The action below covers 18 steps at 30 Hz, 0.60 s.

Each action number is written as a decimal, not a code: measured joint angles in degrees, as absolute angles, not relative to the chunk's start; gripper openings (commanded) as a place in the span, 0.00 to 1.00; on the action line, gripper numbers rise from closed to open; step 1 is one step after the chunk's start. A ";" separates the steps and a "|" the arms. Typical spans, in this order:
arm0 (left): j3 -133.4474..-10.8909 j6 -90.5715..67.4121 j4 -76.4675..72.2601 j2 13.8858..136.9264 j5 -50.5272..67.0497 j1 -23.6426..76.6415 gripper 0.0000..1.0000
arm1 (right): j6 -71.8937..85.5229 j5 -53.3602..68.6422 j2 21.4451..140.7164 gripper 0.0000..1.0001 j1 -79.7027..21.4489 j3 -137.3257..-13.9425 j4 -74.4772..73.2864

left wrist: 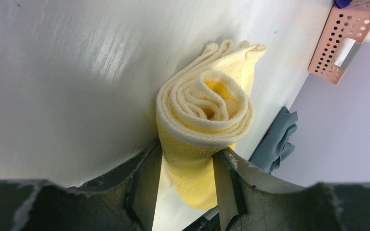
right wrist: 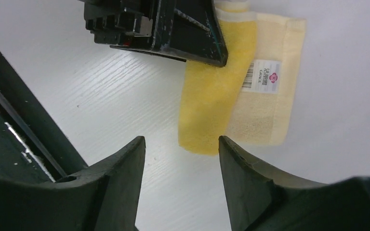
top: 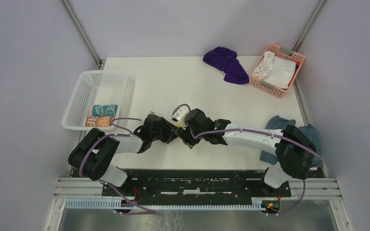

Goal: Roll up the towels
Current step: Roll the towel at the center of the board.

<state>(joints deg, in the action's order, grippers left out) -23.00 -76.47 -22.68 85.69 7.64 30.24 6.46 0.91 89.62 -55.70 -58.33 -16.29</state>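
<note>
The pale yellow towel (left wrist: 204, 103) lies mostly rolled on the white table, its spiral end facing the left wrist camera. My left gripper (left wrist: 188, 149) is shut on the roll, one finger on each side. In the right wrist view the roll (right wrist: 209, 96) has a short flat tail with a barcode label (right wrist: 263, 76) still unrolled. My right gripper (right wrist: 180, 140) is open and empty, just off the roll's near end. In the top view both grippers, left (top: 173, 134) and right (top: 187, 138), meet at the table's front middle. A crumpled deep purple towel (top: 226, 65) lies at the back.
A white basket (top: 74, 103) at the left holds a rolled teal towel (top: 104, 110) and a rolled peach-orange towel (top: 99, 121). A pink basket (top: 289, 53) at the back right holds a white cloth (top: 275, 71). A blue-grey cloth (top: 275, 124) lies at the right edge.
</note>
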 measured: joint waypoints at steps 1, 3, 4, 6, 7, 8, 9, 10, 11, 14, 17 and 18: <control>-23.00 -76.47 -22.63 85.67 7.64 30.24 0.52 | 5.52 -0.80 89.84 0.64 -56.88 -58.24 -15.79; -23.00 -76.49 -22.61 85.67 7.64 30.24 0.52 | 3.81 -3.49 90.65 0.63 -58.37 -58.22 -14.72; -23.00 -76.49 -22.61 85.67 7.64 30.24 0.52 | 2.92 -4.82 91.37 0.63 -58.92 -58.22 -13.78; -23.00 -76.49 -22.61 85.67 7.66 30.24 0.52 | 1.48 -6.52 92.99 0.62 -59.57 -58.22 -12.60; -23.00 -76.49 -22.63 85.67 7.66 30.24 0.52 | 0.75 -7.22 94.02 0.62 -59.92 -58.22 -11.97; -23.00 -76.51 -22.63 85.69 7.66 30.24 0.52 | 0.03 -7.94 95.20 0.62 -60.23 -58.22 -11.25; -23.00 -76.53 -22.65 85.71 7.66 30.24 0.52 | -0.60 -8.38 96.47 0.61 -60.42 -58.22 -10.70; -23.00 -76.60 -22.65 85.71 7.68 30.24 0.52 | -1.13 -8.86 97.56 0.61 -60.60 -58.22 -10.39; -22.98 -76.90 -22.70 85.71 7.68 30.24 0.52 | -1.65 -9.37 98.74 0.61 -60.71 -58.22 -10.11; -22.98 -77.41 -22.81 85.76 7.70 30.24 0.52 | -3.01 -10.74 101.36 0.60 -60.88 -58.22 -9.04; -22.98 -77.47 -23.14 86.08 7.88 30.24 0.53 | -4.05 -12.03 102.48 0.56 -61.04 -58.37 -8.32; -22.96 -77.49 -23.44 86.24 7.94 30.24 0.54 | -4.29 -12.43 102.91 0.53 -61.04 -58.59 -8.32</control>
